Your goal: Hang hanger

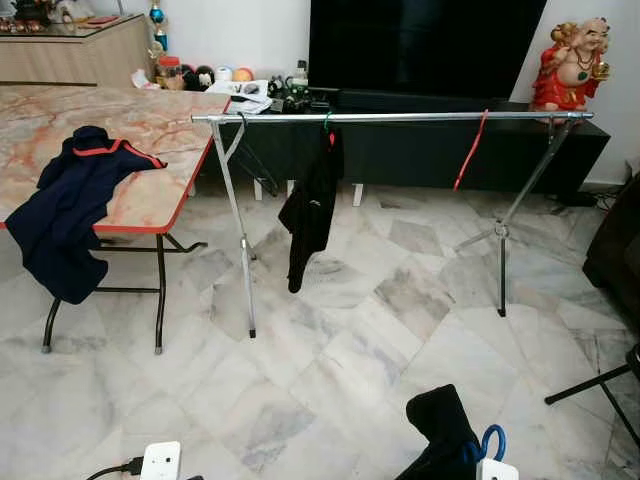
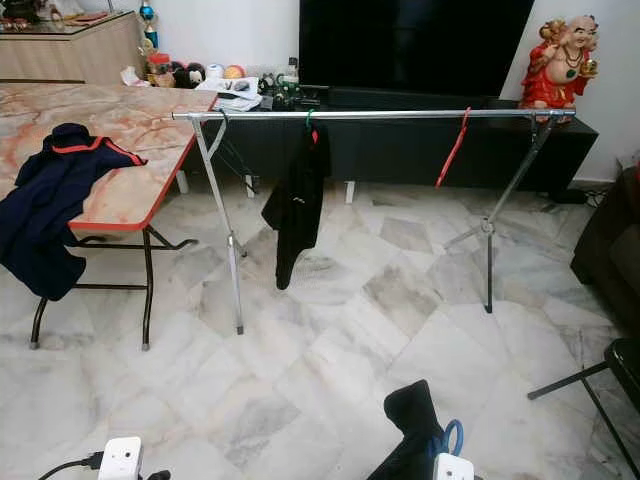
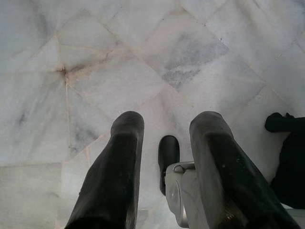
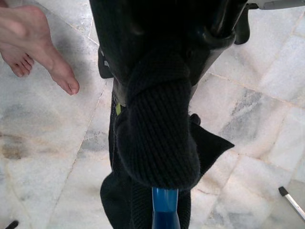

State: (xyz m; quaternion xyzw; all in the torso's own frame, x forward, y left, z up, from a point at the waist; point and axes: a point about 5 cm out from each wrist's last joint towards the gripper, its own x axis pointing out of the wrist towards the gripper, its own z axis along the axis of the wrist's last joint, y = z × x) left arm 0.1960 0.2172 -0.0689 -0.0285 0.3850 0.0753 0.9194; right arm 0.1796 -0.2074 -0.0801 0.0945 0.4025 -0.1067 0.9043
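One garment-draped blue hanger is pinched in the right gripper — carrying step; the rail lies well ahead, so approach, lift. Left gripper spread, idle.

Head eyes face the distant rack; wrist cameras look floorward.

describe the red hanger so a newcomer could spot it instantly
Find the long steel rack standing on the marble floor in front of the black TV. The red hanger dangles from its rail toward the right end, near the red statue. It is bare and slanted, unlike the hanger carrying the black garment mid-rail.
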